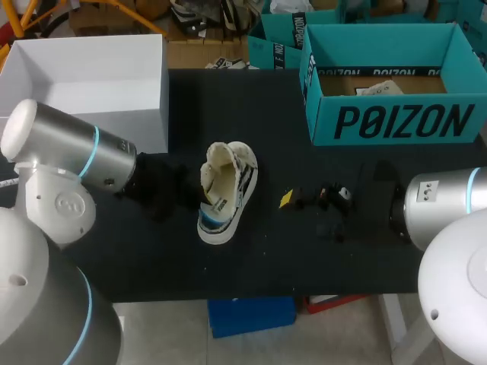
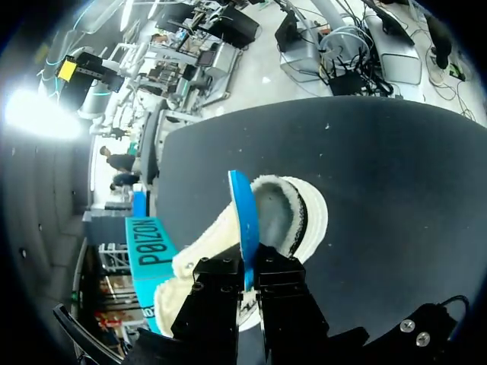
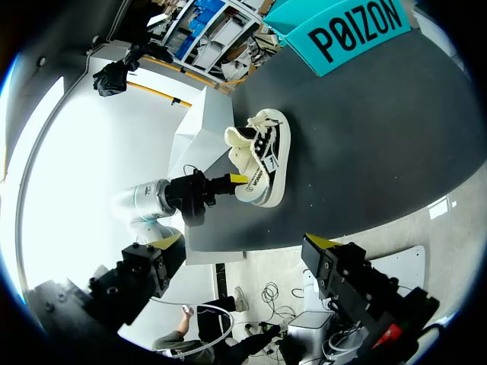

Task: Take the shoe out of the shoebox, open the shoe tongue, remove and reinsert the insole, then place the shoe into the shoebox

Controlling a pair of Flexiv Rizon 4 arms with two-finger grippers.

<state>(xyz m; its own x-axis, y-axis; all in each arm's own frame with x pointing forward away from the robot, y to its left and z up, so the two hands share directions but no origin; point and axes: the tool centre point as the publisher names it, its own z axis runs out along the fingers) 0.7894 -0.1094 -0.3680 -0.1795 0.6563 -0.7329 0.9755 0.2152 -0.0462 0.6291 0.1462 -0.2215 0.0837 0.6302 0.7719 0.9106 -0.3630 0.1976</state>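
Observation:
A cream and black sneaker (image 1: 228, 199) stands on its sole in the middle of the black table (image 1: 266, 258). My left gripper (image 1: 185, 190) comes in from the left, shut on the insole (image 2: 242, 213). The insole, blue beneath and cream on top, stands on edge at the sneaker's (image 2: 300, 217) opening, pinched between the left gripper's (image 2: 245, 275) black fingers. In the right wrist view the sneaker (image 3: 264, 156) lies ahead, with the left arm (image 3: 156, 201) at its side. My right gripper (image 1: 318, 201) hovers open to the sneaker's right, its fingers (image 3: 327, 255) wide apart and empty.
The open teal shoebox (image 1: 396, 114) stands at the back right with paper inside. A white box (image 1: 91, 84) sits at the back left, close behind my left arm. The table's front edge runs well below the sneaker.

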